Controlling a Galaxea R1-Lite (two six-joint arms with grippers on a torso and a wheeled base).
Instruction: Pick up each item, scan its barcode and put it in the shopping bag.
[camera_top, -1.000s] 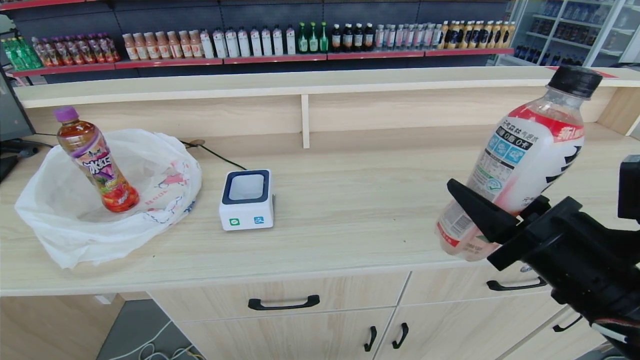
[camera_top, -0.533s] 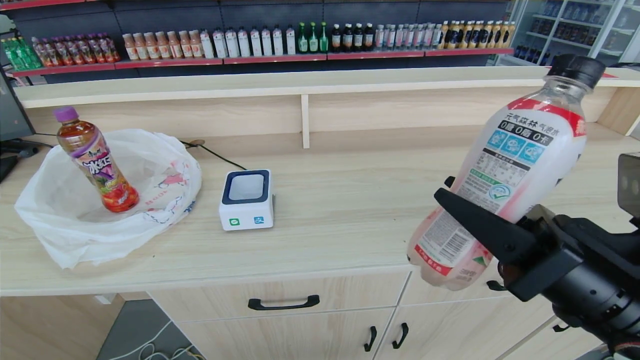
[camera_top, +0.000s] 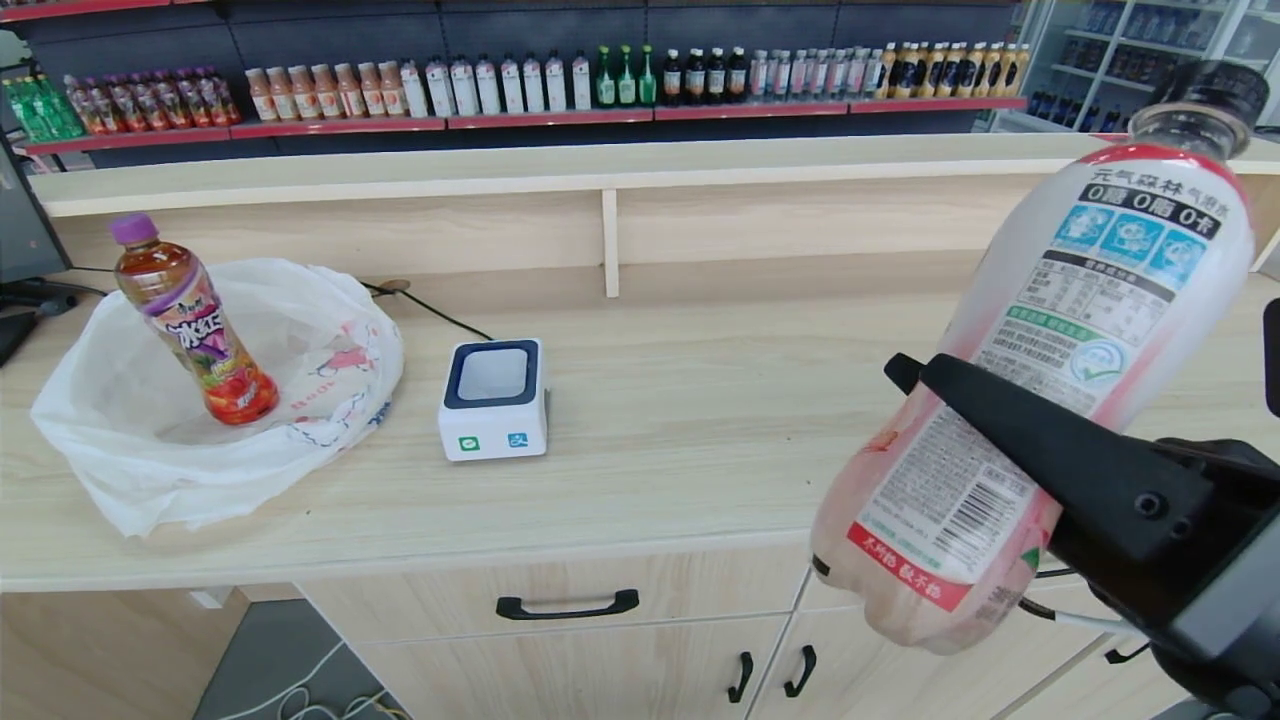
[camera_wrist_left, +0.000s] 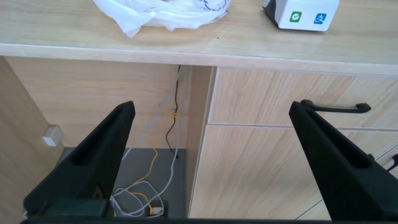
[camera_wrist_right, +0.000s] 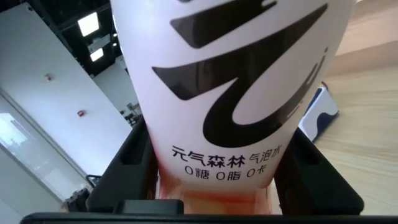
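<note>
My right gripper (camera_top: 985, 440) is shut on a pink-and-white drink bottle (camera_top: 1040, 380) with a black cap, held tilted in the air over the counter's front right edge, barcode facing the head camera. The bottle (camera_wrist_right: 230, 81) sits between the dark fingers (camera_wrist_right: 134, 162) in the right wrist view. A white barcode scanner (camera_top: 494, 398) stands mid-counter, also seen as a scanner (camera_wrist_left: 303, 12) from the left wrist. A white shopping bag (camera_top: 215, 390) lies at the left with a purple-capped tea bottle (camera_top: 190, 320) leaning in it. My left gripper (camera_wrist_left: 211, 162) hangs open in front of the counter edge, facing the cabinet fronts.
The wooden counter (camera_top: 680, 420) has a raised back ledge with a divider (camera_top: 609, 240). Drawers and doors with black handles (camera_top: 567, 606) lie under it. Shelves of bottles (camera_top: 560, 80) line the far wall. A cable (camera_top: 430, 310) runs behind the scanner.
My right gripper has lifted the pink bottle up and nearer the head camera, turning it so the barcode label faces forward. The bag, tea bottle and scanner have not moved.
</note>
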